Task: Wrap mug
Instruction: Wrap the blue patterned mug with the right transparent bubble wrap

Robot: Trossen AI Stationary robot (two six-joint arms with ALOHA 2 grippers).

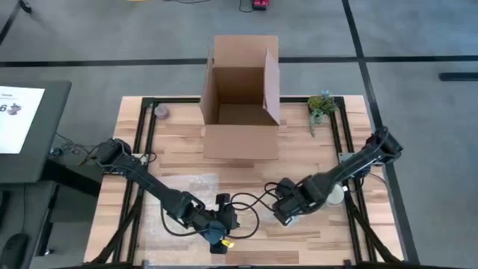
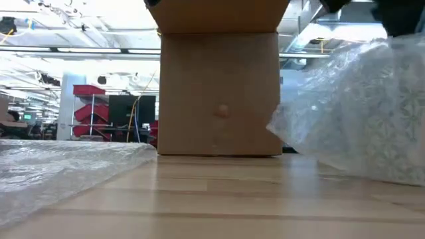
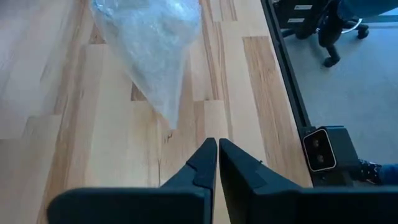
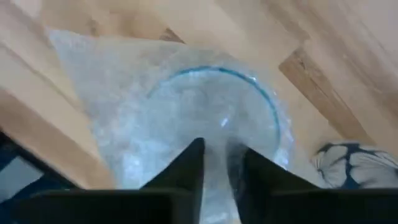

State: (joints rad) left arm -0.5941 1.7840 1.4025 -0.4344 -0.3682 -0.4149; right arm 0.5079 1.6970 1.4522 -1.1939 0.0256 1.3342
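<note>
right claw (image 4: 221, 155) is open above bubble wrap (image 4: 155, 118) covering the mug (image 4: 217, 106); left claw (image 3: 217, 155) clenched, holding nothing.

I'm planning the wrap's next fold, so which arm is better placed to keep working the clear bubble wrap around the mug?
Right, probably. The right gripper is open above the clear bubble wrap over the blue-rimmed mug. The left gripper is shut on nothing, above bare wooden table.

Warehouse-like workshop: red bin racks (image 2: 89, 106)
</note>
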